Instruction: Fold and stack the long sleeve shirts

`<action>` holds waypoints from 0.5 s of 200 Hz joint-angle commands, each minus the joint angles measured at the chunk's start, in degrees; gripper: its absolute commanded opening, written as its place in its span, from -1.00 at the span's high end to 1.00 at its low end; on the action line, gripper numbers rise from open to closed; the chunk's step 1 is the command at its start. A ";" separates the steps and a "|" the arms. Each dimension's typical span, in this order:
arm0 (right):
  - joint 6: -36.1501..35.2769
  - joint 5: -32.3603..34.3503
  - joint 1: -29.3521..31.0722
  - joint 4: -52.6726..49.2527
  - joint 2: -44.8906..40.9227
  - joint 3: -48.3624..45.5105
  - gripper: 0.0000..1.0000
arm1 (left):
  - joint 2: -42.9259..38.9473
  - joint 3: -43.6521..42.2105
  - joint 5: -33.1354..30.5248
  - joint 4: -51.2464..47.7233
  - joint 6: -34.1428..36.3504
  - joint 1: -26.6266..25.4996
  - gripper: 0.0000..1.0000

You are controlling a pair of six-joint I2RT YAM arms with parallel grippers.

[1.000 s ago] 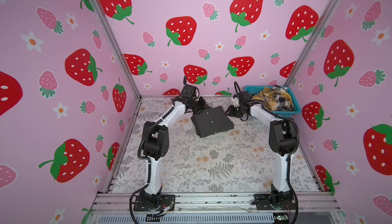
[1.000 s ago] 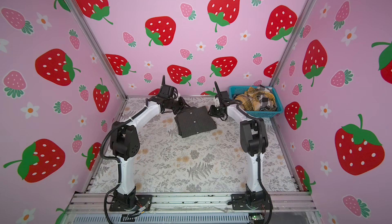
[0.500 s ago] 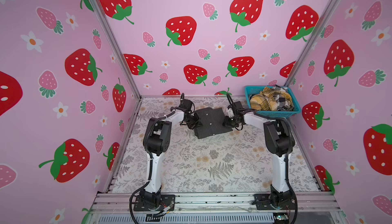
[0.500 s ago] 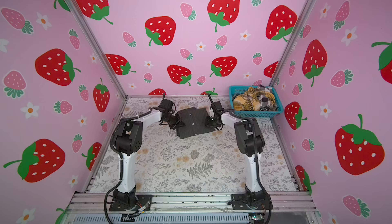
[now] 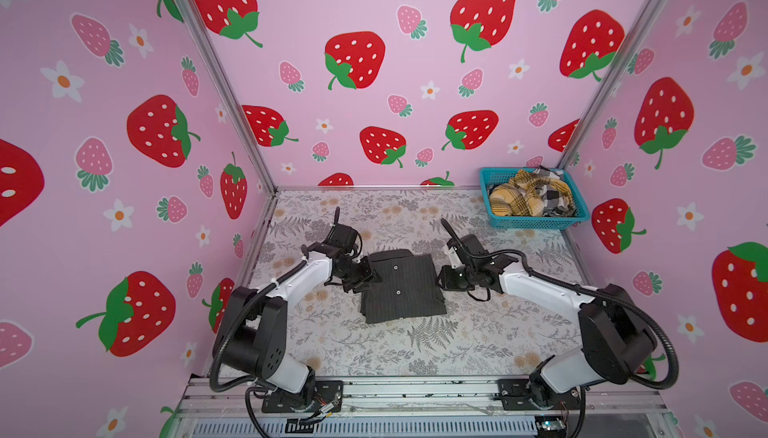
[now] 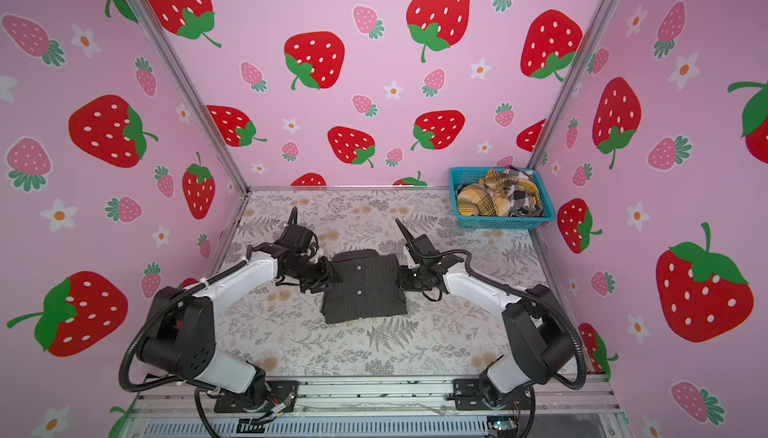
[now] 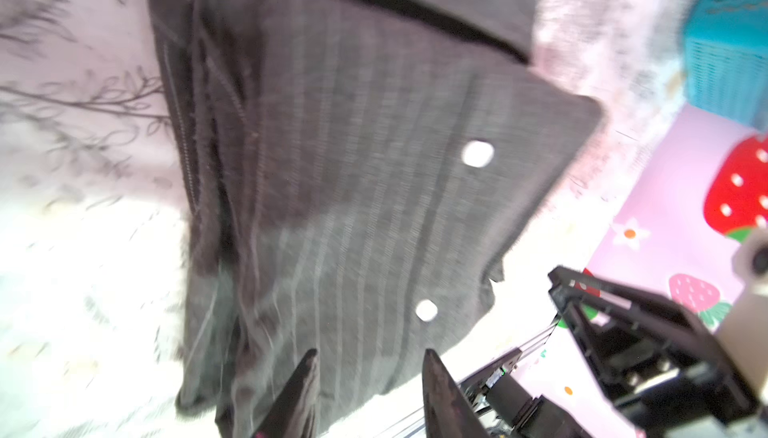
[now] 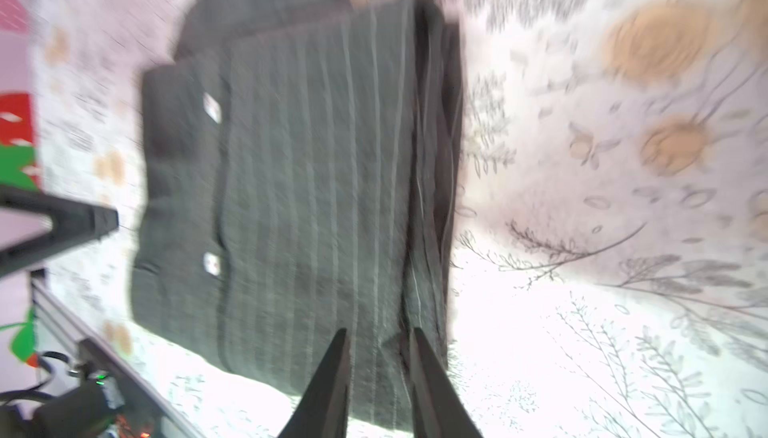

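A folded dark charcoal pinstriped shirt lies flat in the middle of the table, two pale buttons facing up. My left gripper sits low at its left edge; in the left wrist view its jaws stand open, with the shirt just beyond the tips. At the shirt's right edge is my right gripper. In the right wrist view it is narrowly open over the stacked folds of the shirt.
A teal mesh basket stands in the back right corner. It holds a crumpled mustard-yellow plaid shirt and a black-and-white check shirt. Pink strawberry walls close in three sides. The arm bases sit at the front rail.
The folded charcoal shirt has come from the back of the table toward the middle and now lies flat. Both grippers came with it, and the left jaws have spread open.
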 commanded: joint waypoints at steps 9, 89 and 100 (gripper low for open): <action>0.09 -0.30 0.00 1.41 5.51 5.86 0.51 | -6.00 -4.46 1.97 -7.06 0.53 -1.90 0.41; -2.77 0.64 -1.52 2.55 28.66 25.28 0.63 | 0.71 -12.34 5.20 2.24 -0.34 0.10 0.87; -2.90 0.54 -1.66 2.58 30.94 26.89 0.63 | 4.03 -11.74 4.68 2.95 1.16 1.56 0.95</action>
